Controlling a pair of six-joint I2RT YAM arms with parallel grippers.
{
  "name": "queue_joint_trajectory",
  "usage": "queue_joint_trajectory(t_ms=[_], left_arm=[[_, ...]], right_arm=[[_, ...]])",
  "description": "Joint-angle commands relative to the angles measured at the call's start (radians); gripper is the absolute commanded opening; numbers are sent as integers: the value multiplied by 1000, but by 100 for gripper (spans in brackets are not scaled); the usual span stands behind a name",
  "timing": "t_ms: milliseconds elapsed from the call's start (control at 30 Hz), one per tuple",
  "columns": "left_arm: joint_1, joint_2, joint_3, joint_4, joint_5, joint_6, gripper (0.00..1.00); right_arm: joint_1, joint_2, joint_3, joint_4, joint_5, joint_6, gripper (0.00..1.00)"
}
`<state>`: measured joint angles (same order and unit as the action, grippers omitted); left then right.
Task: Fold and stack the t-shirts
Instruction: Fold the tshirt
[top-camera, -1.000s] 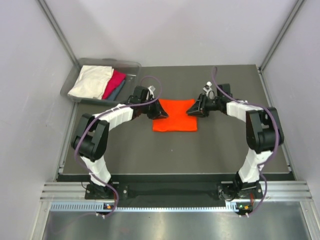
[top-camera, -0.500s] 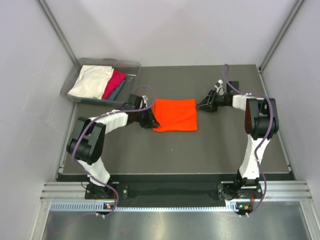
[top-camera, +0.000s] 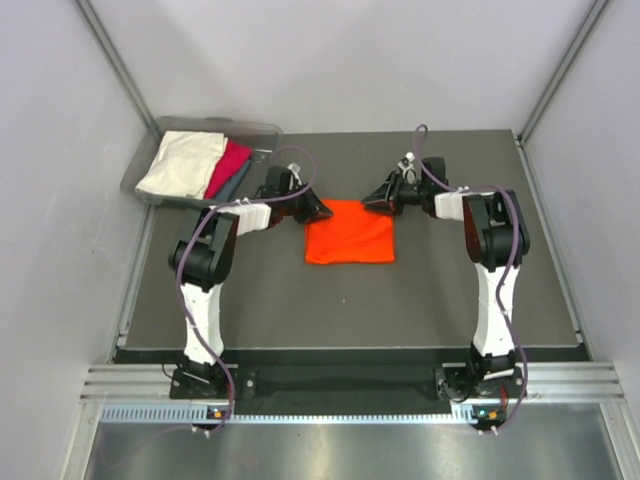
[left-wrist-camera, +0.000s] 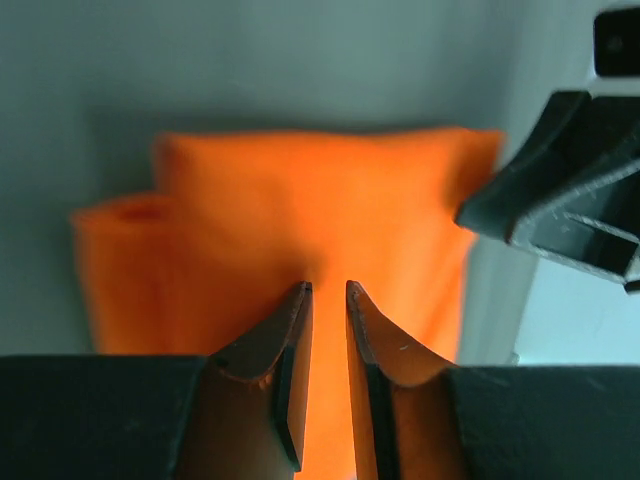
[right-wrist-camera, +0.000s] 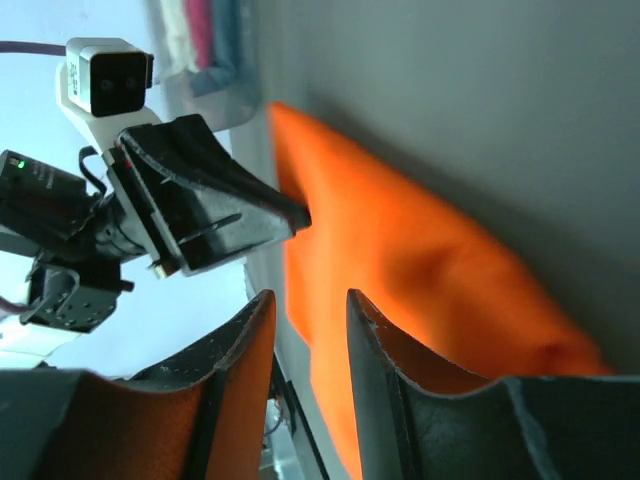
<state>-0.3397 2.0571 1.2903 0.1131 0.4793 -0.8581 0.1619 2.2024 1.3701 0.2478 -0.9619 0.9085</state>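
Orange t-shirt (top-camera: 350, 235), folded (near-square), long axis left-right

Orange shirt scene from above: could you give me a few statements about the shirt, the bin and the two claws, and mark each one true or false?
1. The orange shirt lies folded on the dark table. True.
2. The grey bin holds a cream-white shirt and a pink shirt. True.
3. The right gripper is clamped on the pink shirt. False: its jaws stand apart with nothing between them, by the orange shirt's far right corner.
4. The left gripper is at the orange shirt's near edge. False: it is at the far left corner.
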Motion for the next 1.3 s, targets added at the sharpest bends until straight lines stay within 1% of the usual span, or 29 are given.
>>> queue_joint_trajectory(t_ms=[0,100,167,200,233,267,300,333,367,400,433,467,500,533,567,600,633,667,700,733,800,867,967,1067,1100,1133,1167,1200,1267], left_arm=[[42,85,47,126,16,-22,25],[73,117,56,116,31,8,24],[82,91,66,71,28,62,24],[82,72,69,16,22,86,24],[80,51,72,-18,22,123,24],[80,-1,64,-39,24,132,25],[80,-35,52,-76,19,139,25],[80,-70,9,-87,12,140,26],[77,-150,-18,-92,4,134,27],[74,-188,-49,-84,5,125,29],[68,-227,-112,-67,4,107,30],[53,-291,-140,-66,-2,96,30],[42,-320,-169,-58,-7,84,30],[30,-345,-228,-12,1,49,30],[1,-382,-259,15,2,27,30],[-13,-394,-293,49,5,5,30],[-24,-402,-357,98,11,-37,30],[-39,-400,-383,159,19,-54,29],[-41,-397,-410,189,19,-68,29],[-41,-391,-458,215,21,-82,29],[-33,-367,-486,237,4,-65,28],[-24,-342,-502,217,-11,-12,27],[2,-333,-554,211,-27,10,27],[22,-336,-595,174,-33,54,27],[25,-341,-600,152,-33,68,26],[27,-350,-611,122,-22,91,26],[27,-385,-614,102,-22,100,26],[25,-408,-618,83,-22,106,25],[25,-501,-634,25,-25,108,26]], right_arm=[[-21,77,52,144,-15,90,35],[-59,114,78,101,-17,38,35],[-102,114,95,7,-8,-34,35],[-116,108,127,-48,-6,-66,35],[-142,99,147,-177,11,-109,35],[-151,71,170,-277,26,-211,35],[-154,54,225,-360,66,-267,35],[-154,37,251,-442,87,-320,36],[-153,-7,271,-587,115,-406,37],[-153,-35,271,-619,150,-427,38],[-145,-67,252,-625,150,-424,38],[-134,-131,222,-602,146,-412,38],[-99,-162,155,-578,126,-396,39],[-72,-190,118,-552,111,-367,40],[-43,-234,80,-520,97,-352,41],[-12,-250,8,-446,89,-332,41],[52,-263,-35,-397,75,-269,42],[83,-282,-81,-318,68,-228,42],[112,-282,-156,-195,60,-192,43],[164,-279,-184,-141,52,-140,44],[218,-261,-255,-37,55,-109,45],[232,-236,-285,-19,52,-106,45],[203,-231,-374,15,46,-132,45],[111,-292,-472,-30,40,-200,45],[53,-318,-511,-57,37,-224,45],[24,-348,-523,-102,35,-285,46],[-5,-410,-534,-187,35,-316,46],[-63,-440,-545,-241,35,-347,46],[-110,-524,-551,-315,26,-408,47]])
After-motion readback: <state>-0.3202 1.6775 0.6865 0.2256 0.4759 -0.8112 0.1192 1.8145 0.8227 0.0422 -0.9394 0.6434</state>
